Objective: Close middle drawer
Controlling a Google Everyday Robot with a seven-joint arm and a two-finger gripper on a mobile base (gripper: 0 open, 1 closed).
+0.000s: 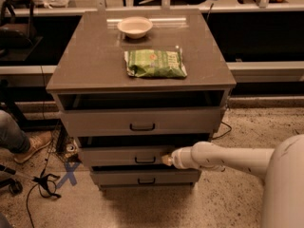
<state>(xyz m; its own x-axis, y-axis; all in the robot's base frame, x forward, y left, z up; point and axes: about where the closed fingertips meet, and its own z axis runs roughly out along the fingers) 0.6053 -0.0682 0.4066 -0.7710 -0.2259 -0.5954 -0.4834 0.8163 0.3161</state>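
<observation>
Gripper (pixel 167 160) sits low by the cabinet (pixel 90 61) w/ its tip on the front of the middle drawer (pixel 114 155), just right of its handle (pixel 145 160), & I can't tell if it's open or shut; drawer's almost all the way in.

Speckled floor (pixel 256 122) surrounds the grey cabinet (pixel 95 70). Behind the cabinet: a long low ledge (pixel 266 71) over dark recesses. Left of the cabinet, on the floor: black cables (pixel 45 182), blue X mark (pixel 69 174). The gripper (pixel 166 159) is at the cabinet's front.
</observation>
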